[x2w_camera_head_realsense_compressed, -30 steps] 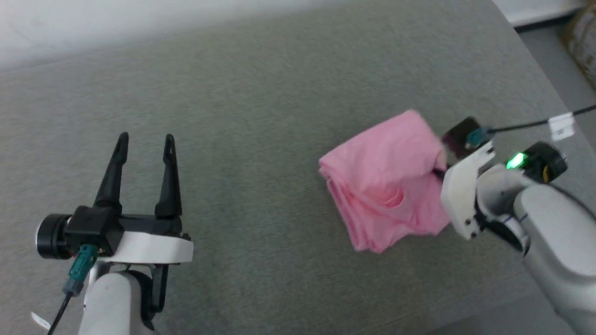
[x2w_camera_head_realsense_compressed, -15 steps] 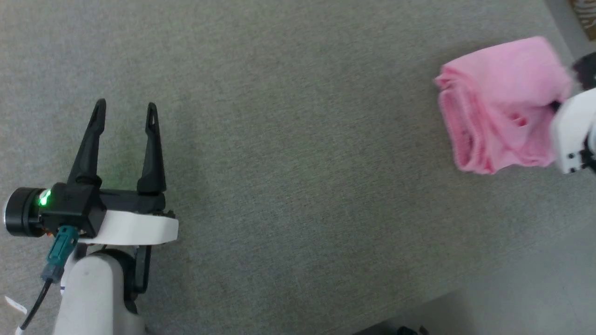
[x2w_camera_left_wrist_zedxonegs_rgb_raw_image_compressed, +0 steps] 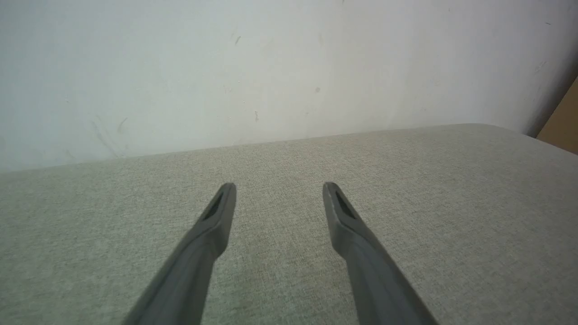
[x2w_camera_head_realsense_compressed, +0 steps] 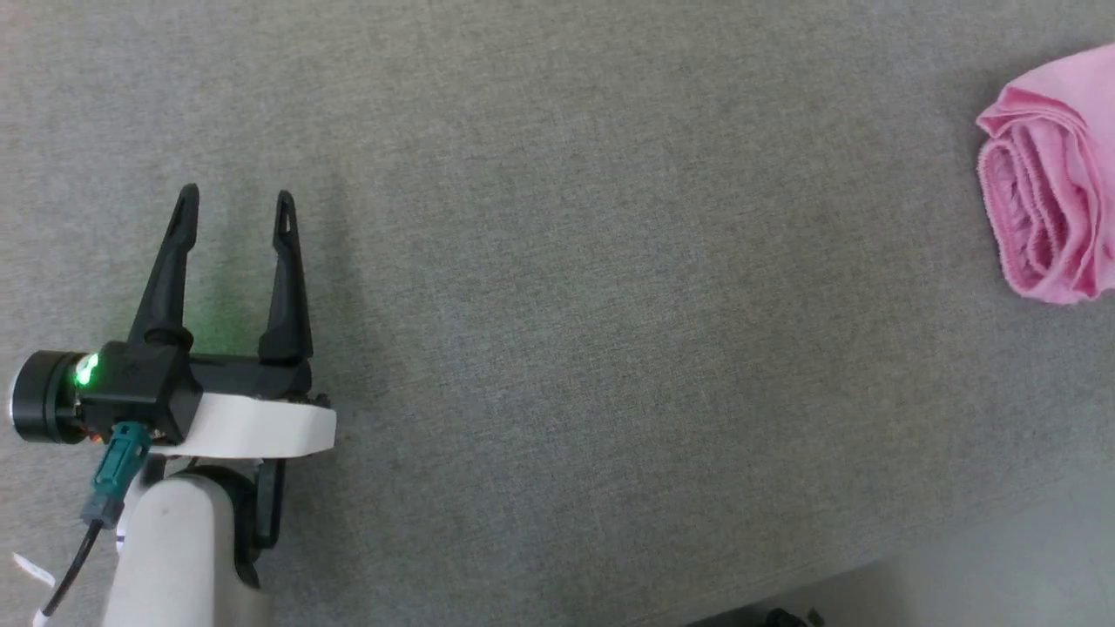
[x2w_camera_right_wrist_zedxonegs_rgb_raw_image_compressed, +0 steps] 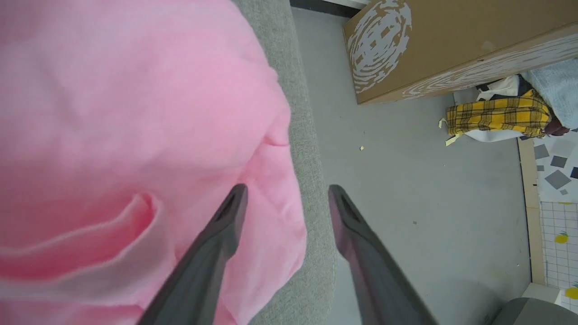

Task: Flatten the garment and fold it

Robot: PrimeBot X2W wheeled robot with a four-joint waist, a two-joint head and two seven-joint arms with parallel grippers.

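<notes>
The shorts have been shifted to the right: the right end effector (x2w_camera_right_wrist_zedxonegs_rgb_raw_image_compressed: pixel 286 187), clamped in the folded pink shorts (x2w_camera_head_realsense_compressed: pixel 1054 174) a second ago, now hangs released over them at the grey padded surface (x2w_camera_head_realsense_compressed: pixel 557 305)'s right edge, so the fold looks done; left end effector (x2w_camera_head_realsense_compressed: pixel 235 195) idle, spread, well apart from that edge.

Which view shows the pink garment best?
Right wrist view: the garment covers its left half, close up, by the open right gripper. The head view has its layered folds, cut off at the right edge. The left wrist view faces the wall.
</notes>
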